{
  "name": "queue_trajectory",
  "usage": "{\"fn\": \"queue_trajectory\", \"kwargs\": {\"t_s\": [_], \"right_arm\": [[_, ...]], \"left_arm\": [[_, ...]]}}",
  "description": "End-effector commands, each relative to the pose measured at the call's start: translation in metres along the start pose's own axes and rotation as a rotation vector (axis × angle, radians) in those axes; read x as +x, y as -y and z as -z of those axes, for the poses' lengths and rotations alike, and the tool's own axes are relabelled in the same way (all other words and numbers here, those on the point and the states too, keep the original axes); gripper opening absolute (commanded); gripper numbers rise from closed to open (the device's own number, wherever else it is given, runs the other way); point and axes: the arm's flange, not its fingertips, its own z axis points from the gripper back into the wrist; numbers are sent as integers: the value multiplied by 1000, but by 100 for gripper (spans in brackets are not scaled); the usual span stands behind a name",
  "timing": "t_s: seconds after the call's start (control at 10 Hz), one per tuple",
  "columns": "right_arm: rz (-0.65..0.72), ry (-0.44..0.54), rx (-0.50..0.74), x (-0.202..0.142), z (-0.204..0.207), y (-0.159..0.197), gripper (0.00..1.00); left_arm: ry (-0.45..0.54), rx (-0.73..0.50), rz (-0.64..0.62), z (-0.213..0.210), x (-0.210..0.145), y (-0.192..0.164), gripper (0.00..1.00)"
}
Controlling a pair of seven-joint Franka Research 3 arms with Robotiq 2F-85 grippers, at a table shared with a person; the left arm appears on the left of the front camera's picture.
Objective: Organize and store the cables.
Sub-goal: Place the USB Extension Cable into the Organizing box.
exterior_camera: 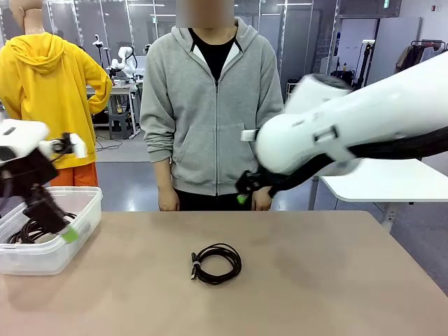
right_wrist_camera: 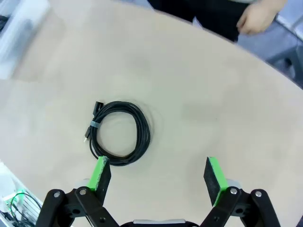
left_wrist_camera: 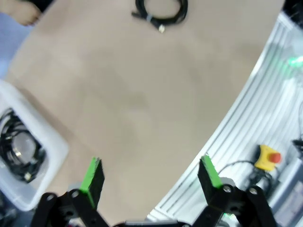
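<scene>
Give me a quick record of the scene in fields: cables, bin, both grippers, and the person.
loose cable: one black coil lying mid-table, bound by a small tie
bin: clear plastic bin at the robot's left table edge, black cables inside
left gripper: open, empty, above the table beside the bin
right gripper: open, empty, above the table near the coil
person: standing at the far side, hands down, touching nothing

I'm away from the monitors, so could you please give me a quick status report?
Left gripper open, empty, by the bin. Right gripper open above the coiled cable on the table. Other cables binned. Nothing obstructing.
</scene>
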Motion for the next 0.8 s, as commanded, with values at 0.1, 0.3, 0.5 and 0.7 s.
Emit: {"fn": "queue_trajectory", "kwargs": {"t_s": [0.1, 0.3, 0.5, 0.7], "right_arm": [[-121, 80, 134, -67, -47, 65, 100], [-138, 168, 157, -109, -82, 99, 100], [-152, 209, 174, -148, -102, 126, 100], [-151, 222, 157, -181, -123, 147, 100]], "left_arm": [[-44, 28, -31, 16, 67, 6, 100], [-65, 9, -55, 38, 110, 19, 100], [-88, 7, -103, 61, 138, 31, 100], [-108, 6, -168, 89, 159, 39, 100]]}}
